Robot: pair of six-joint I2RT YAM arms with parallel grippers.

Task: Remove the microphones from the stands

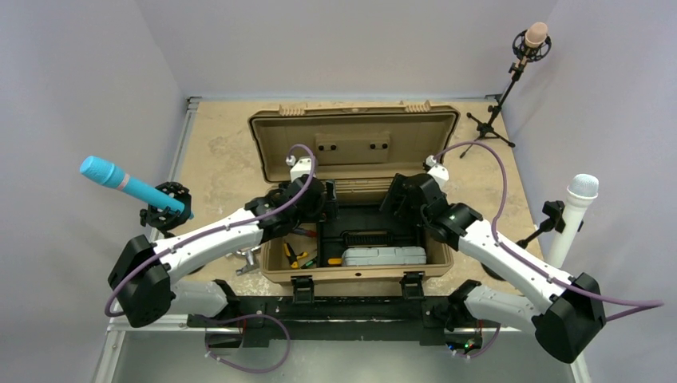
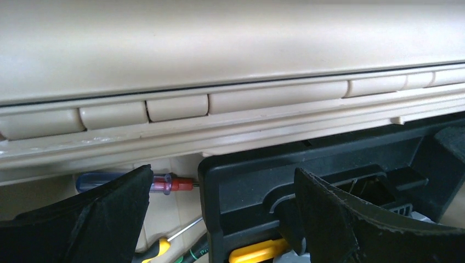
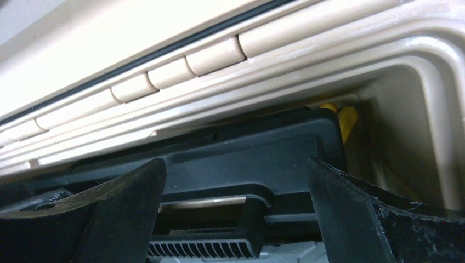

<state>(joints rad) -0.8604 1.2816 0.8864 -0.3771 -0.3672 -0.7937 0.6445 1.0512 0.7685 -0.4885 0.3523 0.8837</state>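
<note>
A tan case (image 1: 355,136) stands open on the table (image 1: 215,136), holding a black tray (image 1: 367,219), a grey box (image 1: 383,256) and several screwdrivers (image 1: 295,257).

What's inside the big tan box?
A black tray, a grey case and screwdrivers. The left claw and right claw hang over the back, hiding what's beneath.

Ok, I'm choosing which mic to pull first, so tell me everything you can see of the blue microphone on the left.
The blue microphone shows only in the top view, at the left side of the table. Its body is a smooth turquoise tube with a pale band under a rounded head. It sits tilted, head up and out to the left, lower end held in a black clip. Nothing else touches it.
</note>
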